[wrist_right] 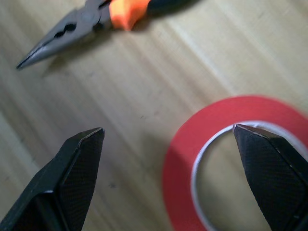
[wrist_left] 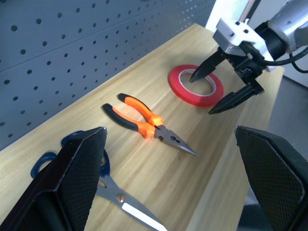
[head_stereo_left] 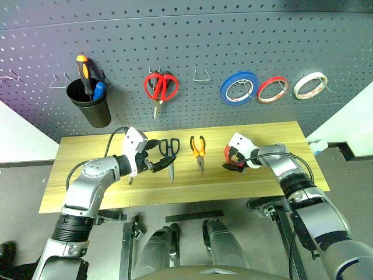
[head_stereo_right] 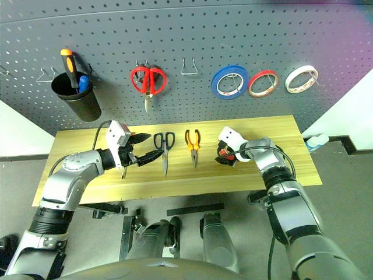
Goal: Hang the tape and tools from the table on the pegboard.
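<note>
Right gripper: jaws wide apart and holding nothing, poised over the red tape that lies flat on the table; the left wrist view shows one finger over the ring's hole and the other outside its rim.
Right wrist view: one fingertip sits over the tape's hole, the other over bare wood, with the nose of the pliers near.
Left gripper: jaws spread wide, empty, just beside the black scissors.
Head views: scissors and pliers lie side by side mid-table, the tape near them on the robot's right; a slim tool lies partly hidden under the left gripper, too covered to name.
Pegboard: a dark grey wall of holes behind the table, bearing a black cup with a screwdriver, red scissors, an empty hook, and blue, red and white rolls.
Table: light wood planks.
Room: grey floor, pale wall at both edges of the board.
</note>
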`<action>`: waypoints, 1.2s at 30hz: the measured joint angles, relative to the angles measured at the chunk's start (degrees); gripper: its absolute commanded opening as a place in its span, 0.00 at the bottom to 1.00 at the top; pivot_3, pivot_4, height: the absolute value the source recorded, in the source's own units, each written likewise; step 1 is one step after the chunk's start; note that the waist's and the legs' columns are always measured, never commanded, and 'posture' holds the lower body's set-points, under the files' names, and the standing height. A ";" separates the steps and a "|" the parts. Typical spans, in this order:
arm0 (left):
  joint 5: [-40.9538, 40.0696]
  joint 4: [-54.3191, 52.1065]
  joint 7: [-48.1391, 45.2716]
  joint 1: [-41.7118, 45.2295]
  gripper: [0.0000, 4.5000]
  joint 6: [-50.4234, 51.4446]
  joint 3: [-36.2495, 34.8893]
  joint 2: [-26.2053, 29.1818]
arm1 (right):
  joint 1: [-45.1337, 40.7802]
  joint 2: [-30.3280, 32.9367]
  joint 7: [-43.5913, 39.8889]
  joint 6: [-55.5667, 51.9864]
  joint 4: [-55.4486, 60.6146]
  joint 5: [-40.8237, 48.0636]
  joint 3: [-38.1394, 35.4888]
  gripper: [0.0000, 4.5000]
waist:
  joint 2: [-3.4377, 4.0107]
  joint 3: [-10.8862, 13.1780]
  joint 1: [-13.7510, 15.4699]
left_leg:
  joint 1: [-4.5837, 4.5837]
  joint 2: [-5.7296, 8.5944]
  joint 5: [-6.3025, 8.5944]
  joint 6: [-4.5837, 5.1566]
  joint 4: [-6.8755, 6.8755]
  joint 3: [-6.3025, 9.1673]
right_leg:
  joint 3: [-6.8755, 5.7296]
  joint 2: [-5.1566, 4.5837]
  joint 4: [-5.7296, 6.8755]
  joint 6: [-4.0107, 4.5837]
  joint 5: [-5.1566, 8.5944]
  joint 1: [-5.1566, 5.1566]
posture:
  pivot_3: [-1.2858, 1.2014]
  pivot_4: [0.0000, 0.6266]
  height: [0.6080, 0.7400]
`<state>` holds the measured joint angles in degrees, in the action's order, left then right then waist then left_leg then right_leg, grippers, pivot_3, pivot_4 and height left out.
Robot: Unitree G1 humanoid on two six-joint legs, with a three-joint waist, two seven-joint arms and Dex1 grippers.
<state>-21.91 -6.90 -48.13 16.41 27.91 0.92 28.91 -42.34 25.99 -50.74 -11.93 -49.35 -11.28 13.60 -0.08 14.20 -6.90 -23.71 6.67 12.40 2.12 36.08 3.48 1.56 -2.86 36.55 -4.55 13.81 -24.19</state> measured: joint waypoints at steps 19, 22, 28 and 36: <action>-1.86 -7.13 -1.75 -1.92 1.00 -0.27 -0.62 3.74 | -1.94 0.62 2.24 1.91 -6.43 -4.76 2.92 0.65 | -0.05 0.12 -0.05 | -0.17 0.00 0.04 -0.08 -0.02 -0.02 | 0.00 0.00 0.00 0.01 0.00 -0.19 | 0.45 0.45 1.00; -2.07 -7.50 -1.61 -2.17 1.00 -0.24 -0.68 3.95 | -2.59 0.77 2.69 2.89 -7.23 -5.67 3.34 0.43 | -0.11 0.21 -0.08 | -0.16 -0.01 0.04 -0.08 0.00 -0.03 | -0.01 0.00 0.01 0.02 -0.01 -0.19 | 0.45 0.45 1.00; -2.54 -9.01 -1.31 -2.18 1.00 0.21 -1.14 4.69 | -3.20 0.76 2.90 4.80 -7.49 -6.49 4.05 0.15 | -0.15 0.43 -0.01 | -0.19 -0.01 0.04 -0.09 -0.01 -0.04 | -0.01 0.00 0.00 0.02 -0.01 -0.23 | 0.45 0.44 1.00; -3.57 -9.26 -1.23 -2.17 1.00 0.71 -1.95 4.98 | -3.36 0.51 2.34 6.28 -8.09 -5.04 3.10 0.15 | -0.15 0.53 0.07 | -0.22 -0.01 0.03 -0.10 -0.01 -0.04 | -0.02 0.01 0.00 0.01 -0.02 -0.25 | 0.45 0.40 1.00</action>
<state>-25.48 -16.15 -49.35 14.23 28.63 -1.03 33.89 -45.70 26.50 -48.40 -5.65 -57.45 -16.31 16.70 -0.23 14.73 -6.82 -23.92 6.66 12.44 2.02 36.07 3.43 1.54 -2.86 36.55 -4.54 13.79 -24.44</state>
